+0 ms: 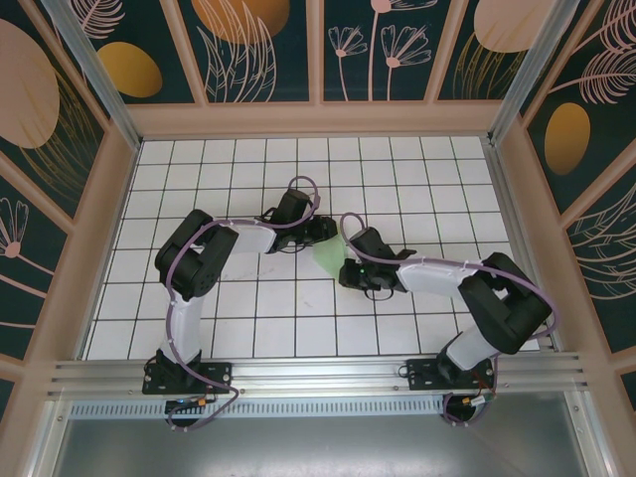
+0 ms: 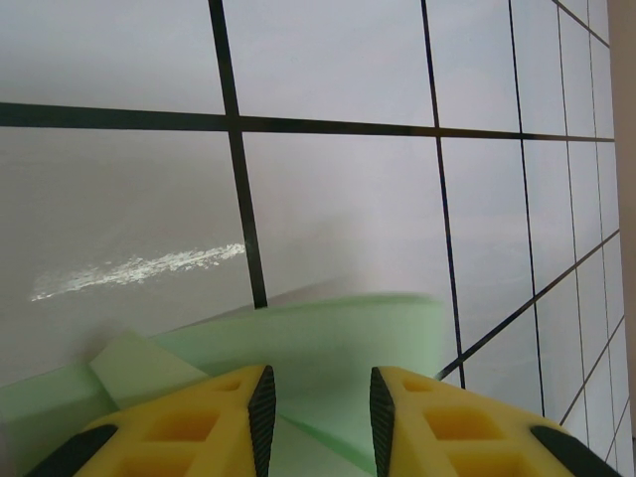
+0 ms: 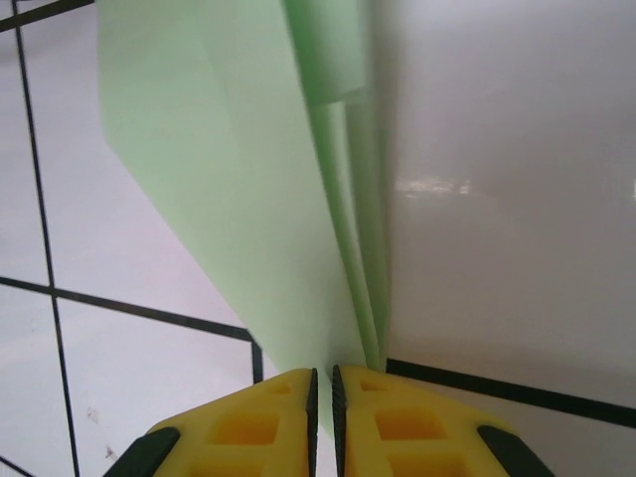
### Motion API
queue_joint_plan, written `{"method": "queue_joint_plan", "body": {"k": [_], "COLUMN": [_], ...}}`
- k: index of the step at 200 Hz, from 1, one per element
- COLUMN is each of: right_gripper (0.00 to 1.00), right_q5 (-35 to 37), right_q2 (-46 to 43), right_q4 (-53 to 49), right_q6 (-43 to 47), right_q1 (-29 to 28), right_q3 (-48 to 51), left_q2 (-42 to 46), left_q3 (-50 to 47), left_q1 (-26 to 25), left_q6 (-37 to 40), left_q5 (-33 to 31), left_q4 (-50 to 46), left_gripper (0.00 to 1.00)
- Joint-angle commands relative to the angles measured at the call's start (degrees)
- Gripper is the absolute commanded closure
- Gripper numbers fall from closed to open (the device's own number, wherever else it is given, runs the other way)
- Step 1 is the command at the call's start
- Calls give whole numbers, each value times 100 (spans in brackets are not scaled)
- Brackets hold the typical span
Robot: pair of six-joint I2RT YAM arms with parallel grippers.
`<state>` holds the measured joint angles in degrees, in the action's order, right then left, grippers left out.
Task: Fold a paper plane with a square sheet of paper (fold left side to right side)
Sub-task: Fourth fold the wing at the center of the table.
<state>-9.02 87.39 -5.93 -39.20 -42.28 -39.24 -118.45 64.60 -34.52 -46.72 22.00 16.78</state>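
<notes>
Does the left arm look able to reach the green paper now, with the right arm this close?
Probably yes. The left tool is right at the paper, jaws apart, with nothing between. The right tool is at the folded edge elsewhere and doesn't seem to block it.

Inside a robotics lab's test cell, the left arm [image 1: 199,258] and the right arm [image 1: 497,298], both black and white, stand bolted to an aluminium rail [image 1: 318,373] along the near edge of a bench [image 1: 248,328] surfaced in white tiles with a black grid. Purple cables [image 1: 301,180] loop along each arm. Pale wooden beams [image 1: 318,119] and metal uprights [image 1: 94,75] frame the bench at its far edge and both sides. They carry dark teal panels [image 1: 258,40] printed with leaves, flowers and orange discs, a staged backdrop. A folded sheet of pale green paper [image 1: 330,260] lies on the tiles mid-bench between the arms.
</notes>
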Motion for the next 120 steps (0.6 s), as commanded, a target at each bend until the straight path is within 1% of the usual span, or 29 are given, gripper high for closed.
{"method": "queue_joint_plan", "body": {"k": [1,17,28,58,68,81,106,120], "right_gripper": [83,82,82,82,82,82,82,82], "right_q5": [44,116,19,-573,-906,-1126,-1326,-1388], "right_q2": [-299,-474,-579,-976,-1118,-1235,-1345,-1389], "right_q4": [-630,-786,-839,-512,-296,-133,-37,-23], "right_q6": [340,481,563,686,686,673,714,726], "right_q1": [-51,5,112,449,587,706,846,901], "right_q3": [-355,-417,-365,86,285,465,640,697], "left_q2": [-184,-30,92,394,481,580,895,1086], "left_q3": [-29,63,171,550,640,706,577,410], "left_q1": [104,102,104,104,110,109,98,82], "left_q6": [229,277,343,547,583,602,594,538], "left_q5": [-471,-363,-345,-323,-295,-277,-293,-198], "left_q4": [-775,-847,-984,-1422,-1506,-1582,-1571,-1451], "left_gripper": [65,63,62,59,57,53,53,54]}}
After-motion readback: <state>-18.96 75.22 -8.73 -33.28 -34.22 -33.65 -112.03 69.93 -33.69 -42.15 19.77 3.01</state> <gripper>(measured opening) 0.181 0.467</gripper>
